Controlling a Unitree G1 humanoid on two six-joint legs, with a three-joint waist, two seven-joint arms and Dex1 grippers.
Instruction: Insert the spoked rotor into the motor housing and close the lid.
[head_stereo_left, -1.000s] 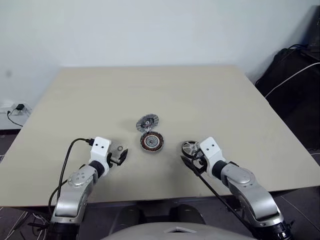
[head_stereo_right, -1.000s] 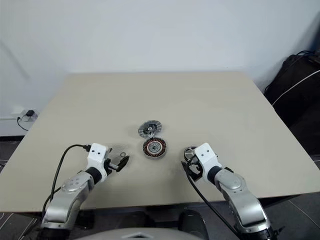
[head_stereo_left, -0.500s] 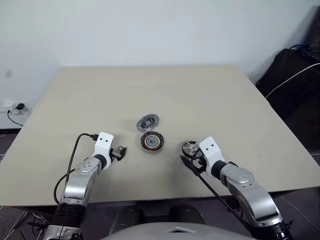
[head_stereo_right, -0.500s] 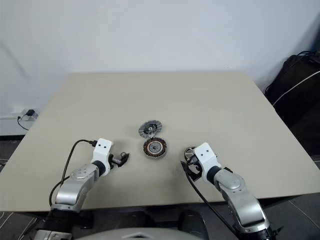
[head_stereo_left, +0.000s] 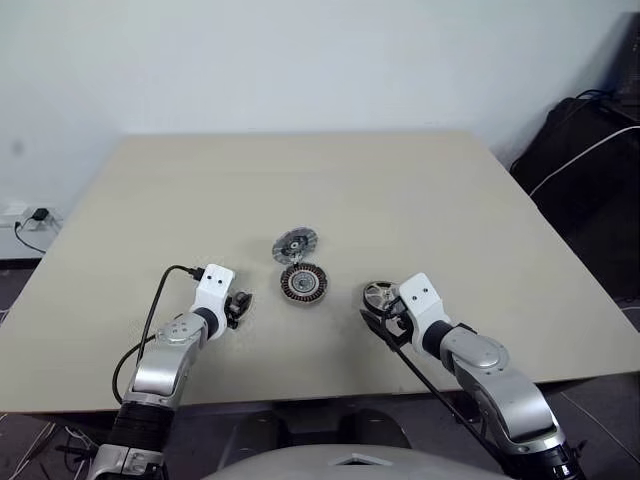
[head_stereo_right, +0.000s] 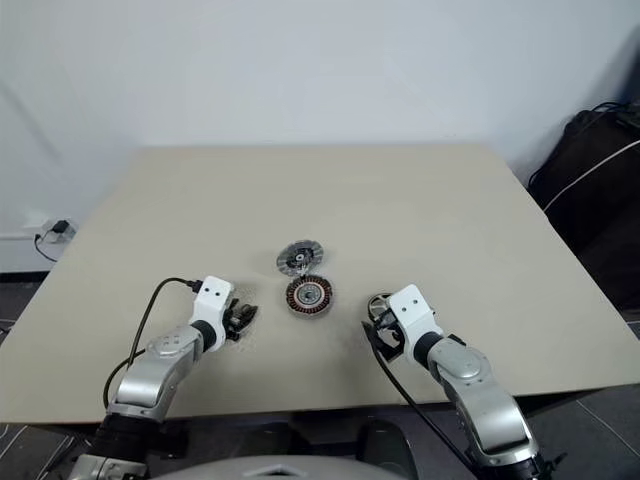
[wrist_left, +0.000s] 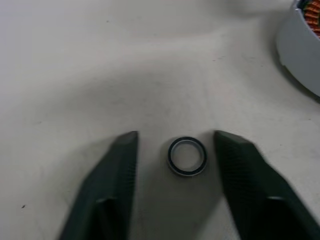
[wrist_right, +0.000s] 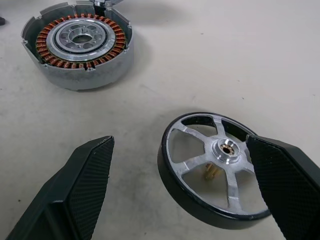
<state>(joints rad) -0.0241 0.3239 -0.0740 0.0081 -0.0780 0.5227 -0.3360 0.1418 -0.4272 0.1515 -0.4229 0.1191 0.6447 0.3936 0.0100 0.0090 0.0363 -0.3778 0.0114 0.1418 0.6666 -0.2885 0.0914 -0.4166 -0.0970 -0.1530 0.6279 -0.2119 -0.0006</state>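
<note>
Both arms reach forward and angle downward over the worktop (head_stereo_left: 420, 190). The left end effector (wrist_left: 176, 150) has its two black fingers (wrist_left: 116, 170) parted, tips low near the surface. The right end effector (wrist_right: 177, 172) holds its fingers (wrist_right: 82, 185) spread wide, tilted down and turned slightly toward the left arm.

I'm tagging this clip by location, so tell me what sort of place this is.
Probably a lab or office test bench: a plain beige table against a bare white wall, a wall socket with a plugged-in charger low on the left, and loose motor parts such as the copper-wound round motor housing.
</note>
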